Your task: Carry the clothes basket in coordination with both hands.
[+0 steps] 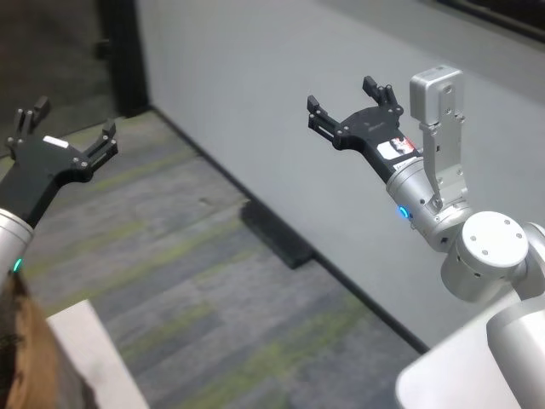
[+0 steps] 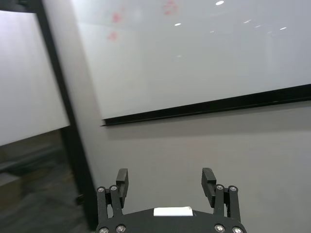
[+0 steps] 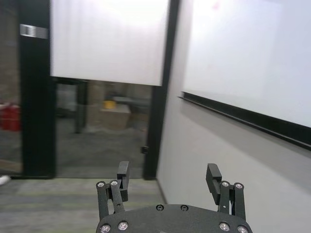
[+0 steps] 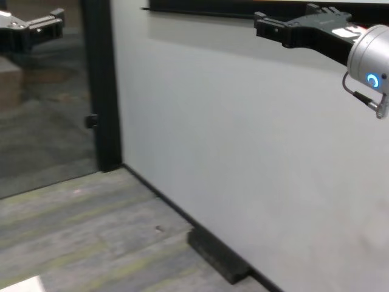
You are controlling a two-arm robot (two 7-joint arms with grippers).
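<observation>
Both arms are up in the air, well apart. The black two-fingered left gripper (image 1: pixel 66 128) carries a small white label, no writing legible; its fingers (image 2: pixel 122 179) are spread wide, holding nothing. The black right gripper (image 1: pixel 353 106), on its silver wrist with a glowing blue ring (image 1: pixel 402 212), shows a red-and-white sticker, unreadable; fingers (image 3: pixel 214 175) equally wide, empty. At the lower left edge, a tan woven sliver (image 1: pixel 25 349) might be the clothes basket — can't tell.

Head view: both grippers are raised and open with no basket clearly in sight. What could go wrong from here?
1. Neither the left gripper nor the right gripper holds anything, and no clothes basket shows clearly in any view, so the carry may fail outright.
2. The right gripper is raised close to the grey wall; reaching further forward could strike it.
3. A dark block lies on the carpet along the wall base, a possible obstacle.
</observation>
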